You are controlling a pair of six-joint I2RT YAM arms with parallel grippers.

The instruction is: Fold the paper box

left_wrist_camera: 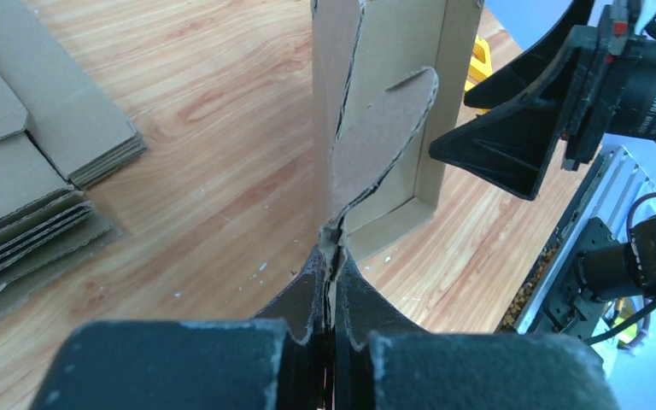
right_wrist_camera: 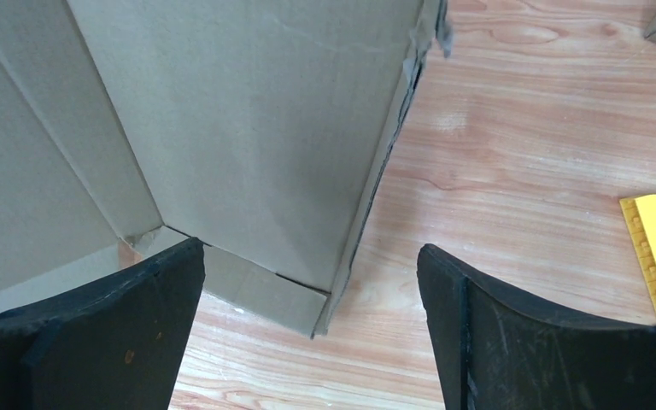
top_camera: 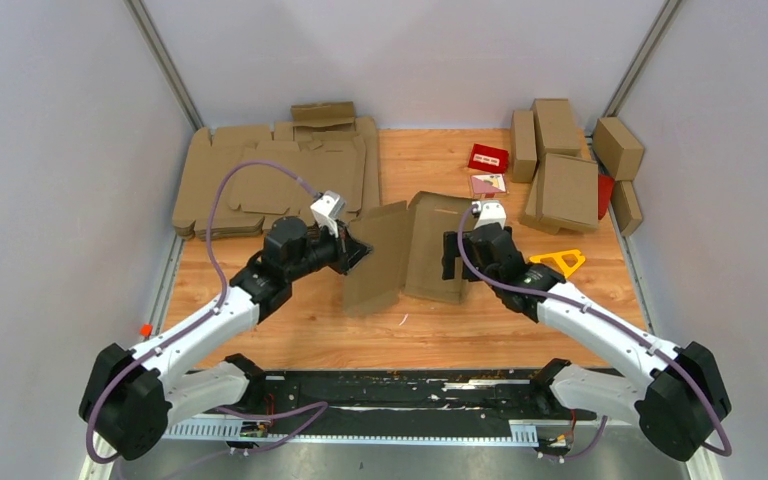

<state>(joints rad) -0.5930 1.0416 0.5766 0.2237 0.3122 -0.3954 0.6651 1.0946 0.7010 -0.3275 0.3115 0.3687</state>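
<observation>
The paper box (top_camera: 430,245) stands half-folded at the middle of the table, with its lid panel (top_camera: 378,258) raised on the left. My left gripper (top_camera: 358,255) is shut on the edge of that raised panel. In the left wrist view the fingers (left_wrist_camera: 312,290) pinch thin cardboard, and a rounded tab (left_wrist_camera: 384,128) rises just beyond them. My right gripper (top_camera: 452,266) is open at the box's right side. In the right wrist view its jaws stand wide apart, and the near corner of the box (right_wrist_camera: 248,128) lies between them, touching neither finger.
A thick pile of flat brown blanks (top_camera: 260,180) lies at the back left. Several folded brown boxes (top_camera: 565,165) are heaped at the back right, with a small red carton (top_camera: 488,157) beside them. A yellow tool (top_camera: 558,262) lies right of my right gripper.
</observation>
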